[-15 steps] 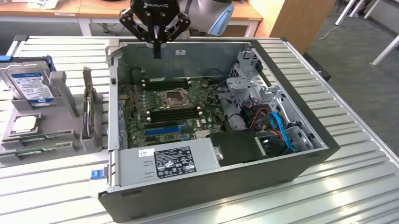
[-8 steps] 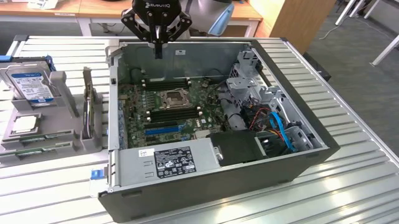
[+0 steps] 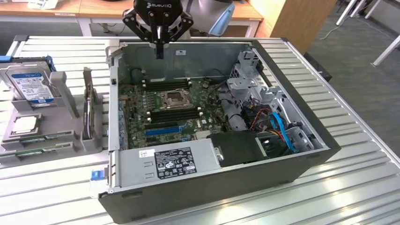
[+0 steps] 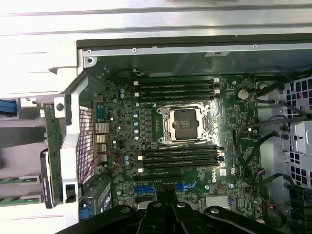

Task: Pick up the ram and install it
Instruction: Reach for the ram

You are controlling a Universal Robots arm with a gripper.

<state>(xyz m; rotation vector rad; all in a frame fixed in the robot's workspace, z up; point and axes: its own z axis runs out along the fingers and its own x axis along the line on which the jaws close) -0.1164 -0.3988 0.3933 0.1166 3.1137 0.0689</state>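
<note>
Ram (image 3: 37,138): green stick lying flat in the grey holder (image 3: 62,93) on the tabletop (image 3: 350,154), at the exterior view's left of the open PC case (image 3: 218,187), near the processor chip (image 3: 25,124) and the hard drive (image 3: 31,86). A second green strip (image 3: 31,153) lies just beside it. Pincer (image 3: 160,54) has its fingers together, nothing between them, and hangs over the case's rear edge, well apart from the ram; the wrist view looks down on the motherboard (image 4: 195,161) and its memory slots (image 4: 178,87). Likely light, stiff, thin and fragile. Best taken by the long edges, off the chips and contacts. Chips and sticker too small to tell. Sticks partly sunk in the holder and cut off at the frame edge. Slot latch positions unclear.
</note>
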